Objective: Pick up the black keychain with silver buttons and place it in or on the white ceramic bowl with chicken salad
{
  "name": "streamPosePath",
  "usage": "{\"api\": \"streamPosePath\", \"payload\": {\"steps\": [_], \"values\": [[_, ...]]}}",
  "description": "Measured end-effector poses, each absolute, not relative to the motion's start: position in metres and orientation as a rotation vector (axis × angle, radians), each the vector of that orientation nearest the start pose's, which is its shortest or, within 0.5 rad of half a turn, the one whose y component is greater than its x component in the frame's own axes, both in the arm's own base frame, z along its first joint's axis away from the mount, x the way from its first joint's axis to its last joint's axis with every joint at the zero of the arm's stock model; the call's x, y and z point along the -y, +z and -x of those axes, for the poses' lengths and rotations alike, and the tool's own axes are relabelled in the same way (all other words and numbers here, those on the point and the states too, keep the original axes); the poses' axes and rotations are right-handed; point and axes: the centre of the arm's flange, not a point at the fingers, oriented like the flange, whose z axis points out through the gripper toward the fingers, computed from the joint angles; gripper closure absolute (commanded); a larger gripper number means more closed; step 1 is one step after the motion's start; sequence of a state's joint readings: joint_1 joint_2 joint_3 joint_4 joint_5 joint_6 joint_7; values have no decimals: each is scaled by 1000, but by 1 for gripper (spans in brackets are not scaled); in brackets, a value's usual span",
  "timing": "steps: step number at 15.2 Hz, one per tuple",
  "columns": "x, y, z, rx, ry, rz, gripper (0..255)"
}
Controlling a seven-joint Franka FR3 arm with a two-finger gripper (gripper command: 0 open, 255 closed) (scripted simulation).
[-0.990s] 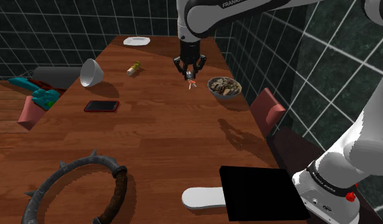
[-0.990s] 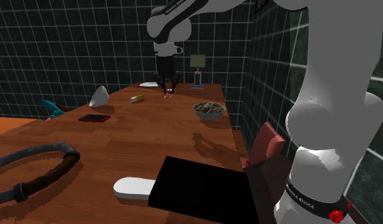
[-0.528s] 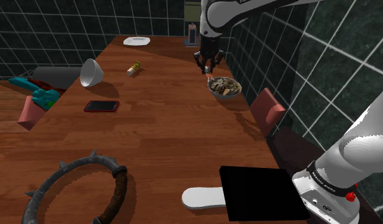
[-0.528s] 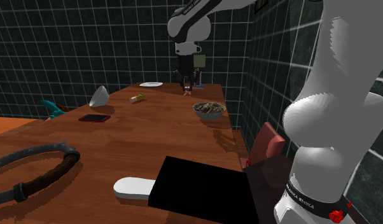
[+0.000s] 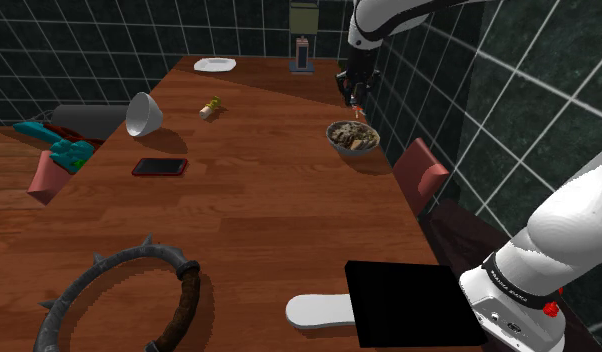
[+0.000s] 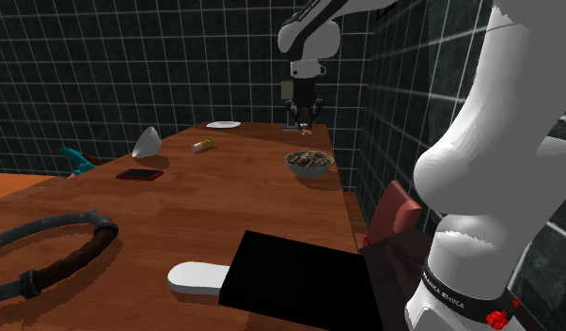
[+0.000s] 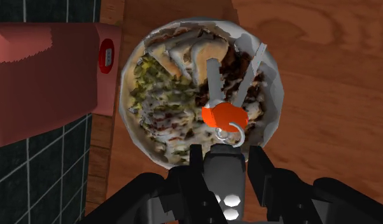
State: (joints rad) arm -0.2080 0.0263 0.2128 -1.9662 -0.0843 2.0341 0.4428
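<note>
Black and narrowly set, our two-finger gripper [image 7: 225, 160] clasps the black keychain with silver buttons [image 7: 223, 181] by its fob. An orange tag [image 7: 225, 116] and silver keys [image 7: 212, 79] dangle from it over the food. Directly beneath we see the white bowl of chicken salad [image 7: 128, 95], standing on the brown wooden table [image 5: 269, 200] near the edge beside a dark tiled wall [image 5: 439, 100].

A home's dark-tiled dining corner: wooden table [image 5: 279, 210], food bowl [image 5: 351, 150], phone [image 5: 159, 166], red chair [image 5: 421, 172].
</note>
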Motion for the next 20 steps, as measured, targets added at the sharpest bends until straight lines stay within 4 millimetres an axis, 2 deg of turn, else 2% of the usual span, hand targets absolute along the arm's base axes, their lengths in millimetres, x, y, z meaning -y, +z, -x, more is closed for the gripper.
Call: {"api": "streamPosePath", "payload": {"steps": [1, 3, 17, 20], "values": [[20, 460, -567, -639, -91, 3135, 255], [29, 456, -567, -639, -91, 3135, 255], [32, 384, -565, -637, -90, 3136, 255], [31, 378, -566, -637, -90, 3136, 255]]}}
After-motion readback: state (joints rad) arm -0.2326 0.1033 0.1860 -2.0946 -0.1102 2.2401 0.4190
